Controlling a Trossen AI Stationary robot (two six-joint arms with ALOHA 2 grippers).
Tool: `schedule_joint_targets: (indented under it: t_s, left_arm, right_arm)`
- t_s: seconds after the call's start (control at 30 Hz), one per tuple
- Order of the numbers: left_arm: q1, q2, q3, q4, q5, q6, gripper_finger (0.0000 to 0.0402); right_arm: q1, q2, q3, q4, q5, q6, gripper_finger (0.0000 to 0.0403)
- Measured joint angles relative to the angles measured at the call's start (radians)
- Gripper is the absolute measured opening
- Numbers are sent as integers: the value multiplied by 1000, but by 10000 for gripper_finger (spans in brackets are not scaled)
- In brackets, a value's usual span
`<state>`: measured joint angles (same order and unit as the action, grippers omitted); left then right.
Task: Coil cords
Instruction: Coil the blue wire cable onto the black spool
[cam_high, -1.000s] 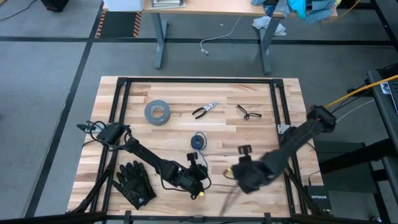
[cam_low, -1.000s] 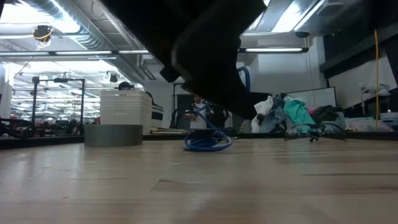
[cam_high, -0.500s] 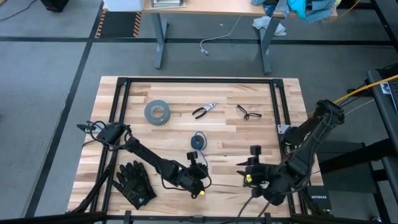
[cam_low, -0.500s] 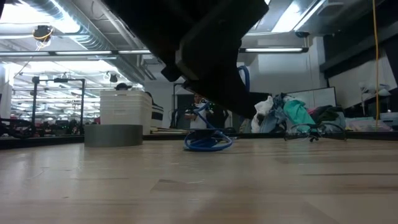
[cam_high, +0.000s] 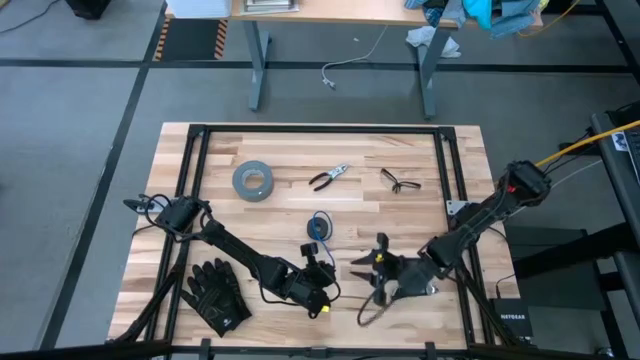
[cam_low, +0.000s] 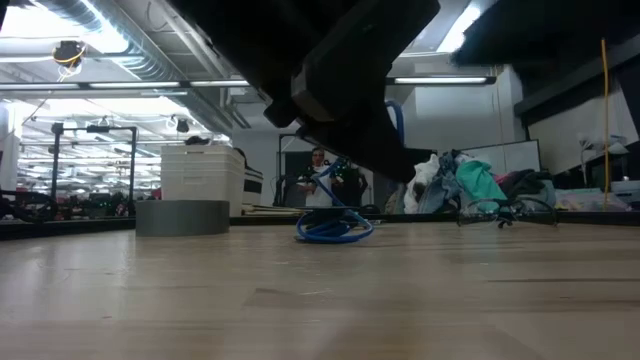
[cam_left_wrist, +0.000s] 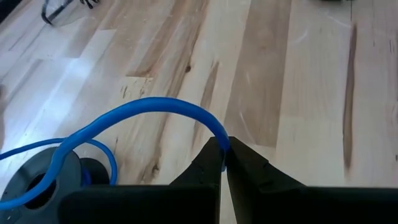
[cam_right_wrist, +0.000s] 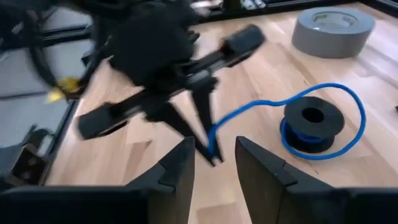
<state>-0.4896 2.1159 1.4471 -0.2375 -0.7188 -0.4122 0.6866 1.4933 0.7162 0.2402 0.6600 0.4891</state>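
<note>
- Since the last frames, my right gripper (cam_high: 368, 268) has turned and shifted slightly left near the middle of the near edge; it now sits just right of my left gripper (cam_high: 318, 268), jaws parted and grasping nothing.
- My left gripper has not moved: its jaws stay clenched on the free blue end of the cords (cam_left_wrist: 155, 109), which arches up from the bundle.
- The cords' small round bundle (cam_high: 318, 228) lies where it did, near the bench's centre, just beyond the left gripper and on the near side of the grey tape roll (cam_high: 253, 180).
- Pliers (cam_high: 328, 177) and safety glasses (cam_high: 400, 181) lie untouched along the far half; black gloves (cam_high: 216, 296) rest at the near left corner.
- Bare wood opens to the right of the bundle and along the far right of the bench (cam_high: 420, 150); the near edge between the two grippers is tight.
</note>
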Motion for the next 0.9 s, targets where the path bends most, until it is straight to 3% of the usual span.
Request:
schedule_joint_targets:
  t_s: [0.2,0.43,0.57,0.73,0.9]
  left_arm:
    - [0,0,0,29,-27,0,4]
    - [1,0,0,49,-29,15,4]
    - [1,0,0,48,-29,8,4]
    - [1,0,0,48,-29,7,4]
    - [1,0,0,47,-29,1,4]
  right_arm:
    - [-53,86,-80,236,-57,-24,128]
    - [-108,207,-33,299,-122,-26,209]
    - [-126,234,-22,352,-158,-52,232]
    - [-141,239,-21,392,-196,-68,221]
    - [-145,239,-21,394,-206,-69,164]
